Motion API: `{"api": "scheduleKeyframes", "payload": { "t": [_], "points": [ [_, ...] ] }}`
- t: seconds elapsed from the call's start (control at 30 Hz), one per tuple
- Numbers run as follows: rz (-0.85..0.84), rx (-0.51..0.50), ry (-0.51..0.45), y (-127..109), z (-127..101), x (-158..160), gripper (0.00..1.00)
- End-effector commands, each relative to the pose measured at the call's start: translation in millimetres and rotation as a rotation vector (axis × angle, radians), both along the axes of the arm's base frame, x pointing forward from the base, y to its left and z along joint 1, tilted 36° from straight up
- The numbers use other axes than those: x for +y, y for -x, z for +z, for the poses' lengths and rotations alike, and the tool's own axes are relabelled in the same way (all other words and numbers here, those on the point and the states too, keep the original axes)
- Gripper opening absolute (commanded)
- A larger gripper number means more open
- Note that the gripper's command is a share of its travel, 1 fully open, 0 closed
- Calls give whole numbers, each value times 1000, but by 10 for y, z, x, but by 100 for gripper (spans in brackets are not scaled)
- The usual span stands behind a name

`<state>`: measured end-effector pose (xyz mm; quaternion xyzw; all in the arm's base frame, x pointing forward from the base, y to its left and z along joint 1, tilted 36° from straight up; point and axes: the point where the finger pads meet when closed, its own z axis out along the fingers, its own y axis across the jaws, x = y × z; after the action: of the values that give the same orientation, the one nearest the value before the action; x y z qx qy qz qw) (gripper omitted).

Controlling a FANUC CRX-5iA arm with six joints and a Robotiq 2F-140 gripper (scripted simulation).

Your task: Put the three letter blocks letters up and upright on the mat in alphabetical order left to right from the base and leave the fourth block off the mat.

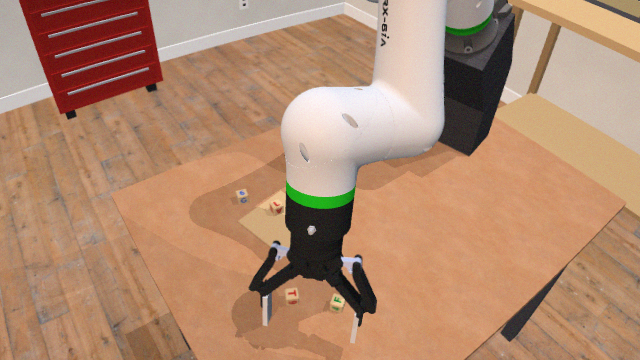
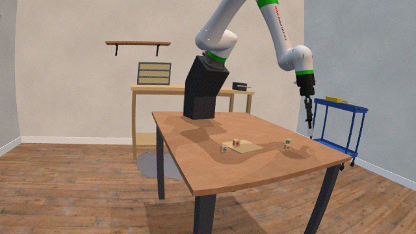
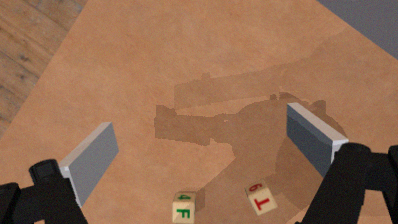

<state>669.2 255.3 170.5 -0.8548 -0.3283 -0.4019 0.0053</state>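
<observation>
My gripper [image 1: 310,327] [image 2: 309,128] [image 3: 200,128] is open and empty. It hangs well above the table near its front edge. Below it stand two blocks, apart from each other and off the mat. One has a red T [image 1: 292,296] [image 2: 287,147] [image 3: 260,198] on top. The other has a green F [image 1: 337,303] [image 2: 288,142] [image 3: 183,211] on top. They sit at the bottom of the wrist view, not between the fingers. A block with a red L [image 1: 276,206] [image 2: 236,142] on top stands on a corner of the tan mat [image 1: 262,225] [image 2: 250,147]. A block with blue marks [image 1: 242,195] [image 2: 223,148] stands just off the mat.
The arm's black pedestal [image 1: 475,100] [image 2: 199,97] stands at the table's far end. The arm hides part of the mat in the top view. A red drawer cabinet [image 1: 95,50], a wooden bench [image 2: 182,89] and a blue cart [image 2: 338,107] stand off the table.
</observation>
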Motion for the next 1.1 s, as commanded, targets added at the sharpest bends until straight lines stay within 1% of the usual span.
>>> {"api": "scheduleKeyframes", "payload": {
  "t": [0.0,0.43,0.47,1.07],
  "points": [
    [-1,-2,0,0,1,1,100],
    [-1,-2,0,0,1,1,100],
    [6,-13,-2,92,-49,-33,100],
    [6,-13,-2,92,-49,-33,100]
  ]
}}
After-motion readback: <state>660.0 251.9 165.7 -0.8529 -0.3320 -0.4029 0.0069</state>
